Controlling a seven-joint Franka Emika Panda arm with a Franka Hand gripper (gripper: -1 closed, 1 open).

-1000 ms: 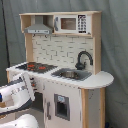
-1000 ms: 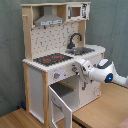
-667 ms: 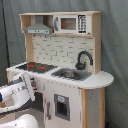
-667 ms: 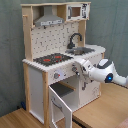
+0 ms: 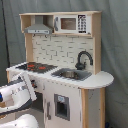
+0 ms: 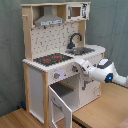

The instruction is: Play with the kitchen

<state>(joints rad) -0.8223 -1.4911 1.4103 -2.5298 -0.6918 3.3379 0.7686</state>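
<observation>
- One unit to operate: kitchen point(image 5: 65, 55), upright at the centre of the first exterior view and toward the second exterior view's left point(image 6: 50, 50), standing on a wooden surface point(image 6: 107, 107) in front of a grey backdrop.
- Arm point(image 6: 107, 72): reaching in from the second exterior view's right, levelled at the front panel just under the worktop; seen low at the first exterior view's left point(image 5: 15, 95).
- Oven door point(image 6: 61, 107): swung open below the stove side, interior exposed. Judged as one play action already done.
- Stovetop point(image 6: 52, 59): bare, nothing set on it.
- Sink point(image 5: 70, 75) and faucet point(image 5: 84, 59): nothing in contact, well apart from the arm.
- Gripper point(image 6: 77, 64): at the worktop's front edge, close to the knob panel; contact with the panel not confirmed. Pincer opening: cannot tell, and no held object discernible.
- Knobs point(image 6: 57, 76): just beside the tool tip, toward the second exterior view's left.
- Progress estimate: open-ended task, partly under way. Done: oven opened. Likely in hand: approach to the knob panel. Left: knobs, faucet, upper shelf, closing the oven.
</observation>
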